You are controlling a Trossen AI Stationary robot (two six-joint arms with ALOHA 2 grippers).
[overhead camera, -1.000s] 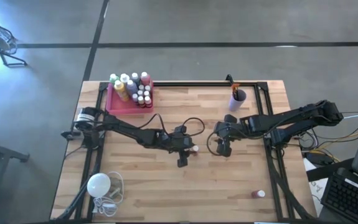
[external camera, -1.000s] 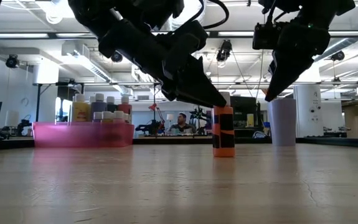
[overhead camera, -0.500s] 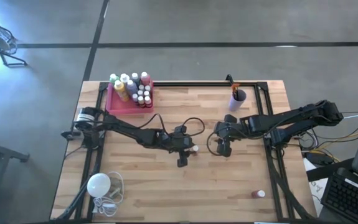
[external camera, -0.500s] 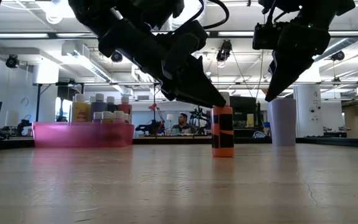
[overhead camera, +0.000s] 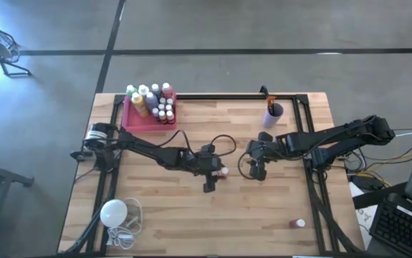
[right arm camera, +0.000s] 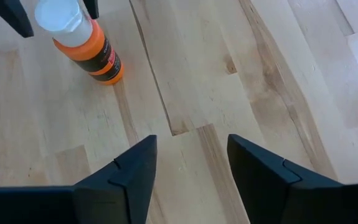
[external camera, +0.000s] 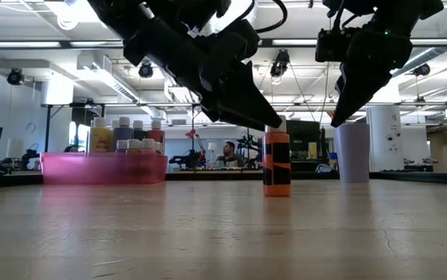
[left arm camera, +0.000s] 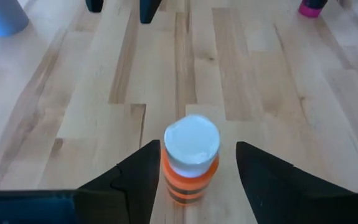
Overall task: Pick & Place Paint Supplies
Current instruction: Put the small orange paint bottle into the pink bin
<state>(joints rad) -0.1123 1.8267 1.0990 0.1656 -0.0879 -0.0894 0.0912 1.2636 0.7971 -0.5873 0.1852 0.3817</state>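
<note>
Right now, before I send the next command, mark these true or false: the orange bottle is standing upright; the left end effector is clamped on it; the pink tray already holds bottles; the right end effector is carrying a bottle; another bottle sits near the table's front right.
1. The orange bottle stands upright on the table. True.
2. The left end effector is clamped on it. False: its fingers stand open on either side, with gaps showing.
3. The pink tray already holds bottles. True.
4. The right end effector carries a bottle. False: it is open, with only bare wood between its fingers.
5. A small bottle sits near the table's front right. True.
</note>
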